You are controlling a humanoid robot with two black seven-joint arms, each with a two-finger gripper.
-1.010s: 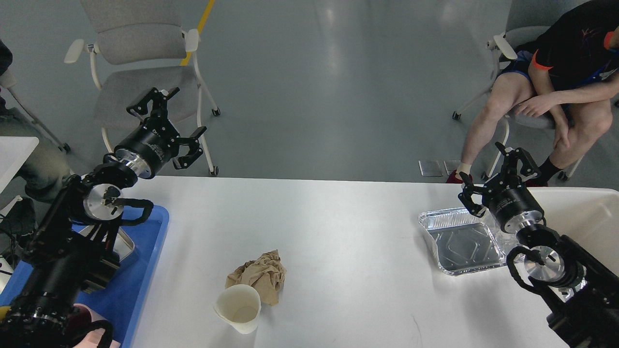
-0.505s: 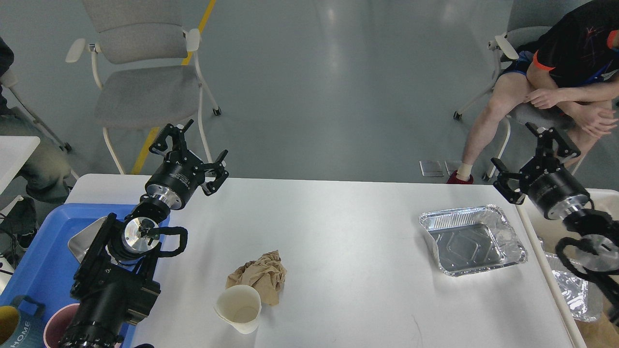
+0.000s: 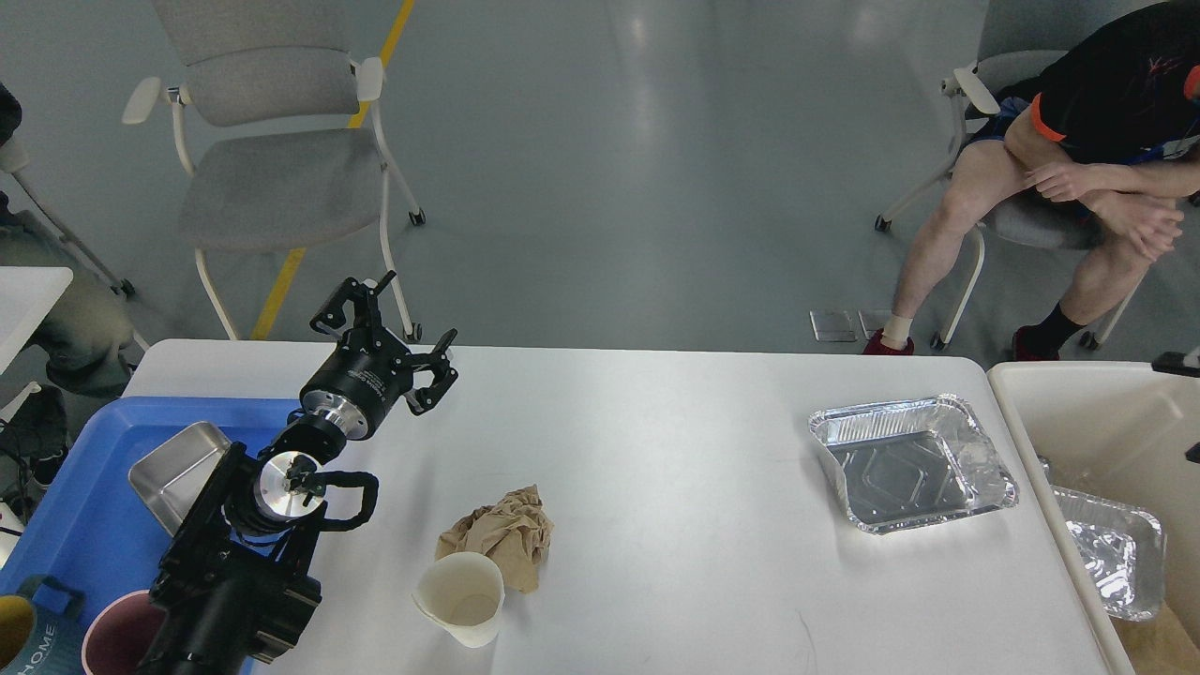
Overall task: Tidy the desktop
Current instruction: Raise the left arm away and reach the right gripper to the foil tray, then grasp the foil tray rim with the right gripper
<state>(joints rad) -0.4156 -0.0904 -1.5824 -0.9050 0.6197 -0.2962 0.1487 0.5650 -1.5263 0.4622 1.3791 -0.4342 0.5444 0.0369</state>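
The white desktop (image 3: 675, 450) fills the lower half of the head view. On it lie a crumpled brown paper (image 3: 502, 536), a white paper cup (image 3: 461, 597) standing upright just in front of the paper, and an empty foil tray (image 3: 909, 464) at the right. My left gripper (image 3: 394, 336) is open and empty, held above the desktop's back left part, well behind and left of the paper. My right gripper is out of view; only a small dark piece shows at the right edge.
A blue tray (image 3: 84, 525) at the left holds a metal tin (image 3: 178, 473), a pink mug (image 3: 112, 642) and a yellow-and-teal mug (image 3: 23, 637). A beige bin (image 3: 1087, 412) at the right holds a crumpled foil tray (image 3: 1111, 553). A chair and a seated person are behind the table.
My left gripper has moved down and slightly right. My right arm has swung right and left the view. The things on the desktop have not moved.
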